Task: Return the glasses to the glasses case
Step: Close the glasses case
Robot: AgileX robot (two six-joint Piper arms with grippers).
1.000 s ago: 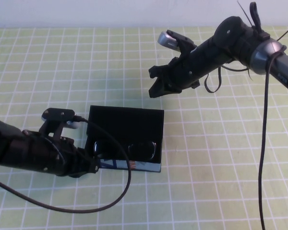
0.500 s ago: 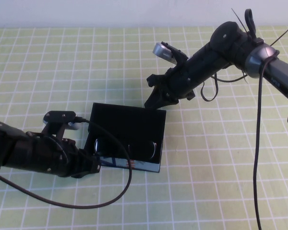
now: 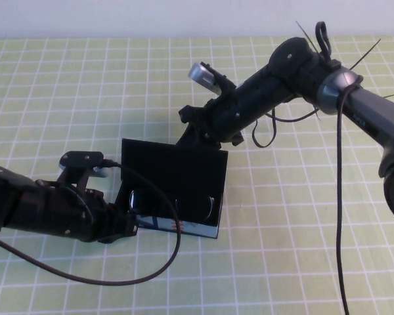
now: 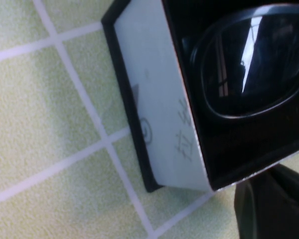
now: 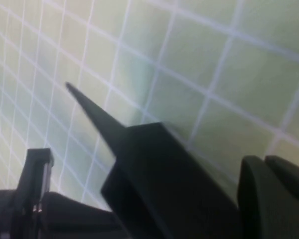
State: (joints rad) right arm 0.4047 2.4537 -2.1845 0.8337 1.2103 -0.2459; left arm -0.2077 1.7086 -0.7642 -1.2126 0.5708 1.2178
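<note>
- Black glasses (image 3: 173,205) lie inside the open glasses case (image 3: 174,172) on the tabletop (image 3: 282,230).
- Left end effector (image 3: 126,223) touches the case's near-left corner; grip cannot be told.
- Right end effector (image 3: 192,131) sits at the lid's far edge; grip unclear.

Grey printed characters, resembling two Chinese signs, and a small round emblem are seen on the light left end of the glasses case (image 4: 164,124), but they cannot be read with certainty. Blue and orange print is seen on the case's front edge in the high view, too small to be read. No other text is found.
</note>
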